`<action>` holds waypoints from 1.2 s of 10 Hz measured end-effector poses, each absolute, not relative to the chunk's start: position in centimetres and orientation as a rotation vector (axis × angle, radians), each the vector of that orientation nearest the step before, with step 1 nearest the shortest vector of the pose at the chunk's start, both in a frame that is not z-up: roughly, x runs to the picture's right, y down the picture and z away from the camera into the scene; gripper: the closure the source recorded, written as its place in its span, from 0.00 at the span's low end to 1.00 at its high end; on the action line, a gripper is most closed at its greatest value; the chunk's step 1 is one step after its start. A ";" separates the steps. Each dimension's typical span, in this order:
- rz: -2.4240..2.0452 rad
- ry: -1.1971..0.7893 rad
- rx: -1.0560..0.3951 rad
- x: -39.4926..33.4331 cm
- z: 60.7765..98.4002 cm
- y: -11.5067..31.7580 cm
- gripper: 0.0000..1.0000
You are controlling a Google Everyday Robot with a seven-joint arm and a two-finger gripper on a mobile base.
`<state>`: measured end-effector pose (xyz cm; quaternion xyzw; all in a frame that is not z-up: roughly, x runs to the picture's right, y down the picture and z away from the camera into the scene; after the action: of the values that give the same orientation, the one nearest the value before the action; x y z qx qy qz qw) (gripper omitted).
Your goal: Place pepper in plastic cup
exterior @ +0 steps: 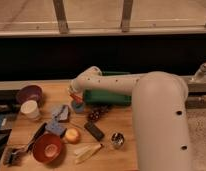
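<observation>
Placing step judged in hand: gripper (75,96) positioned left of centre, directly over plastic cup (78,106); pepper (76,98) being let go by opening fingers (orange-red tip visible). Release already under way.

Pretty dim scene overall, with a warm yellowish cast on everything. The brightest part was the pale strip along the top, so light seemed to come from up there, while the band (101,55) under it was nearly black. The white arm (158,107) caught most of the light and looked a bit washed out. The gripper (76,96) sat in the arm's shade, low over the left-centre of the wooden table (121,157). Shadows were soft and short. A small metal cup (116,139) showed a little glint.
</observation>
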<state>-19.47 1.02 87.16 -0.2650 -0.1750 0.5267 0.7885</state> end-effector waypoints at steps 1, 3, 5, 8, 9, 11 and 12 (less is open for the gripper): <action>1.134 -0.382 -0.563 -19.5 87.0 0.8 0.77; 1.135 -0.397 -0.548 -19.7 86.5 0.5 0.73; 1.138 -0.413 -0.537 -19.9 86.1 0.3 0.55; 1.155 -0.448 -0.526 -20.4 85.7 0.2 0.51; 1.161 -0.455 -0.523 -20.5 85.7 0.1 0.51; 1.182 -0.472 -0.506 -20.5 85.4 0.0 0.51; 1.198 -0.476 -0.493 -20.2 85.2 -0.1 0.51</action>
<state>-20.18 -0.14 85.23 -0.2273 -0.2194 0.5528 0.7712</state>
